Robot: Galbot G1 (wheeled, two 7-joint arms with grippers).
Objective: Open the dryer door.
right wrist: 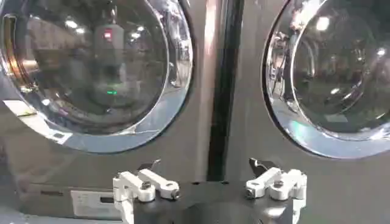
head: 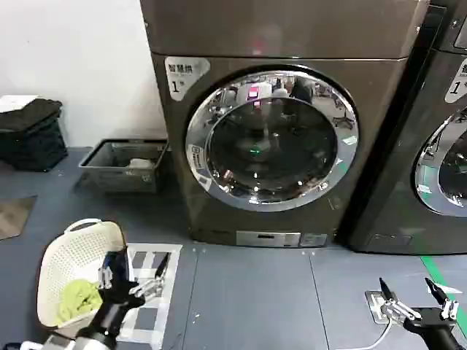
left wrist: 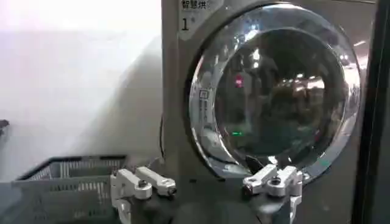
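Head view is giving us the bronze-brown dryer (head: pixel 219 197) standing square ahead, its label at the upper left corner of the front panel reading a large "1" under some Chinese characters too small to make out. The dryer door (head: pixel 271 140) is sitting shut in the front panel, its wide chrome rim catching ceiling lights and its dark glass showing a pink and a green glint. A darker neighbouring machine (head: pixel 430 146) is standing just beside it on the right, with its own chrome-rimmed porthole and a white label that cannot be read.

Everything is resting on a grey floor (head: pixel 248 292) against a white wall; a grey wire basket (head: pixel 124 166) is sitting by the dryer's left side, a dark bag (head: pixel 31 135) is lying farther left, and a white laundry basket (head: pixel 76 281) holding a yellow-green cloth (head: pixel 79 300) is waiting low at the left.

Left gripper (head: pixel 135 283) is hovering low over the floor beside that white basket, fingers spread apart and holding nothing, well apart from the door. Right gripper (head: pixel 412 297) is hanging low at the right, fingers likewise splayed and empty, below and to the right of the door, touching nothing.
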